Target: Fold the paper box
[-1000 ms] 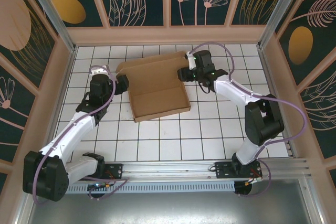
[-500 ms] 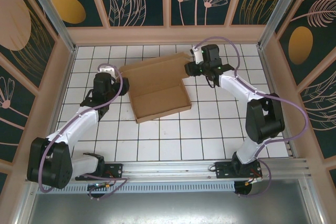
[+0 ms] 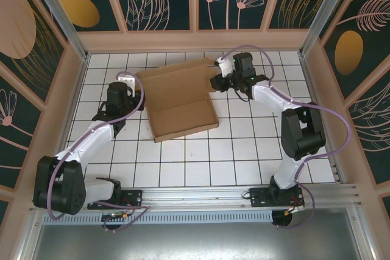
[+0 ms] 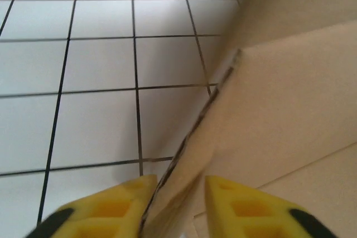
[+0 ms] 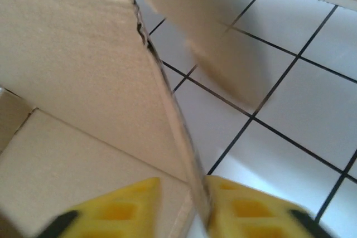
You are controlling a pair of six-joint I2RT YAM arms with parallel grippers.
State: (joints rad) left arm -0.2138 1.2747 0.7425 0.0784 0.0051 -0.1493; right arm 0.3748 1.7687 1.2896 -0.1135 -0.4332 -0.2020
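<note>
Two grips, one flimsy sheet: a tear or a buckle is the worry.
The plain brown die-cut cardboard paper box (image 3: pixel 180 98) lies half-formed on the white gridded tabletop (image 3: pixel 244 150), toward the far wall. The left jaws are nearly closed and pinch its left flap (image 4: pixel 251 126); the right jaws straddle the right flap (image 5: pixel 83 54), narrow, though I cannot tell whether they truly clamp it. If the arms pull unevenly, I reckon the panel could bow, tear at a slit or slide free.
</note>
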